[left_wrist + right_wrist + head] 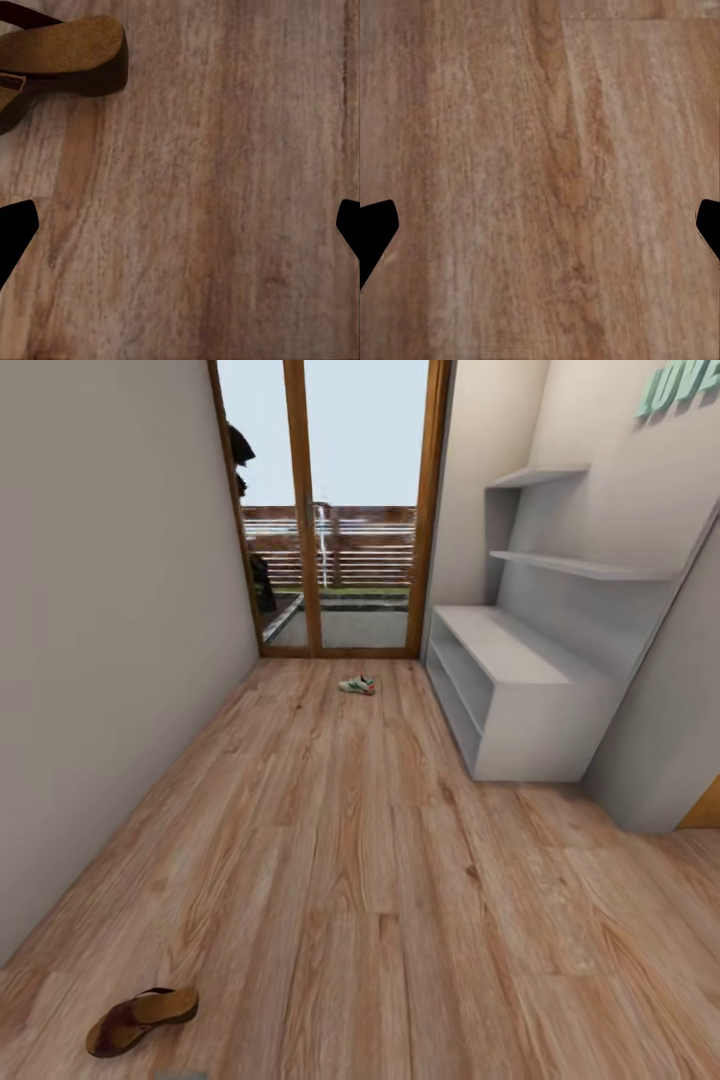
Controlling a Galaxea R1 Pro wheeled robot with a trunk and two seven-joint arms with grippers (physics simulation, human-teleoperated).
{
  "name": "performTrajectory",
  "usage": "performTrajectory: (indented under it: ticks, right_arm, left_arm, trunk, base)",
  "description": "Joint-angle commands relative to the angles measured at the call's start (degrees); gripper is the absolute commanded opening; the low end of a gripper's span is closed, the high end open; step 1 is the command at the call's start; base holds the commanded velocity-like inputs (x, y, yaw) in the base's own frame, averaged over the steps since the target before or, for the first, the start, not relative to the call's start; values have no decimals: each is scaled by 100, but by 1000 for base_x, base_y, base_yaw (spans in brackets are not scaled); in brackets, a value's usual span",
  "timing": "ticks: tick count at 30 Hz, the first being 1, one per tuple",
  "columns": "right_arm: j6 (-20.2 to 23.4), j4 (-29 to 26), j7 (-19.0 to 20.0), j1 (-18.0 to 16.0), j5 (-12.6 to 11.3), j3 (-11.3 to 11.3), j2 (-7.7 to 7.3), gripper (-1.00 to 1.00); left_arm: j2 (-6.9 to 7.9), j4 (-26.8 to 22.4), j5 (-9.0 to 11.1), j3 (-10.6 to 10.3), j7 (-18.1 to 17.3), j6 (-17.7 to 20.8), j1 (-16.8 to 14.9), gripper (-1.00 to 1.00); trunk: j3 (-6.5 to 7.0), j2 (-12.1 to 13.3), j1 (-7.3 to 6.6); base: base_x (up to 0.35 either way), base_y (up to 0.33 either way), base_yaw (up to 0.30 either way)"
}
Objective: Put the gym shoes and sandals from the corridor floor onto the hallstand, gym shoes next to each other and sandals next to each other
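One brown sandal (140,1020) lies on the corridor floor (360,880) near the lower left of the head view. The same sandal (60,60) appears in the left wrist view, off to one side of my open left gripper (180,232), whose black fingertips (13,236) flank bare planks. One white gym shoe (358,685) with green stripes sits far down the corridor near the glass door. The pale-grey hallstand (520,690) stands along the right wall, its top and slots bare. My right gripper (540,232) is open over bare floor.
A plain wall (110,640) runs along the left. A wood-framed glass door (330,510) closes the far end. Stepped wall shelves (580,565) rise above the hallstand. A wall corner (660,760) juts out just past the rack's near end.
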Motion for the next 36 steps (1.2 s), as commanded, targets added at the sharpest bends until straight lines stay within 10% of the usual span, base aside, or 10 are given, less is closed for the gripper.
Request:
performTrajectory:
  ticks: [1, 36]
  right_arm:
    - [-19, 6, 3, -3, 2, -9, 1, 100]
    - [-19, 10, 3, -3, 2, -2, 1, 100]
  left_arm:
    - [-1, 5, -3, 6, 5, -19, -3, 100]
    - [-1, 5, -3, 7, 5, -19, -3, 100]
  trunk:
    - [-5, -1, 2]
    - [-5, -1, 2]
  base:
    - [338, 0, 0]
    - [325, -81, 16]
